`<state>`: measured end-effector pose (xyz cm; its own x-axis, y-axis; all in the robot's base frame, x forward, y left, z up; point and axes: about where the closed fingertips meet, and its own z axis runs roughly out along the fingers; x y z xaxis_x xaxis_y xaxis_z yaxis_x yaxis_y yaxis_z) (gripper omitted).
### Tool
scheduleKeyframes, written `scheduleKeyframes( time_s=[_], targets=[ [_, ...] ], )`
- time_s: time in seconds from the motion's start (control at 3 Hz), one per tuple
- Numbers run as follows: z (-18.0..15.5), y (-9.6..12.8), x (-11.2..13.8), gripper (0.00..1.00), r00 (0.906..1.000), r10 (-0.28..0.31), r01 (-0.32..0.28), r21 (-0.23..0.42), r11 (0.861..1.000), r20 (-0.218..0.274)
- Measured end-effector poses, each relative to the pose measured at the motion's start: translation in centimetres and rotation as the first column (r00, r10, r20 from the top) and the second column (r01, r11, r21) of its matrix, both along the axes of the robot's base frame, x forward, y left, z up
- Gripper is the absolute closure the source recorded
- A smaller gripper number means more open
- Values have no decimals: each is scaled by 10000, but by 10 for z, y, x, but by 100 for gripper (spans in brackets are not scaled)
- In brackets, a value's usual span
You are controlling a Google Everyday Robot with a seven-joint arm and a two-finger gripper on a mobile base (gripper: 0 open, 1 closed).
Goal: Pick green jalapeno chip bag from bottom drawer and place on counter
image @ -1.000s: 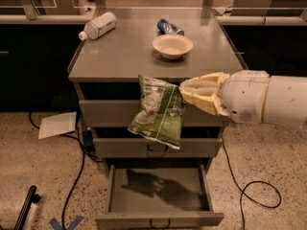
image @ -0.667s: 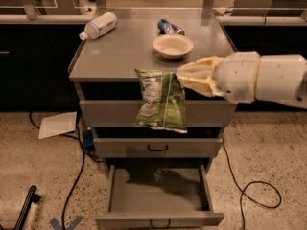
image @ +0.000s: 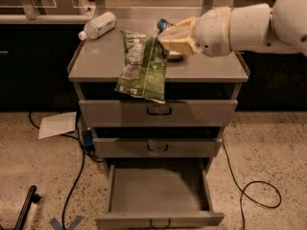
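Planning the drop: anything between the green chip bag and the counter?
Nothing visible does. The gripper holds the green foil chip bag over the grey metal counter, front edge bare; a plastic bottle lies back left.

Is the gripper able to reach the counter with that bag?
Probably yes: the gripper, shut on the bag, hangs over the counter, which lies bare in front of the bottle.

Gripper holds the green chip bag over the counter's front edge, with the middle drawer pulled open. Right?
No. The camera view shows the bottom drawer pulled open, not the middle drawer. The gripper does hold the green chip bag over the counter's front edge.
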<state>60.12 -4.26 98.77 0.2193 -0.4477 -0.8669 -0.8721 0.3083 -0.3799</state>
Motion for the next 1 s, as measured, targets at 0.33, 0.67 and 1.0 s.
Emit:
scheduleKeyframes(
  time_s=[0.33, 0.67, 1.0],
  targets=[
    [23, 26, 39, 100, 9989, 371, -361, -374, 9987, 269],
    [44, 57, 71, 100, 9964, 713, -671, -872, 9939, 463],
    [50, 92, 94, 100, 9938, 1009, -948, -1153, 9888, 478]
  ],
)
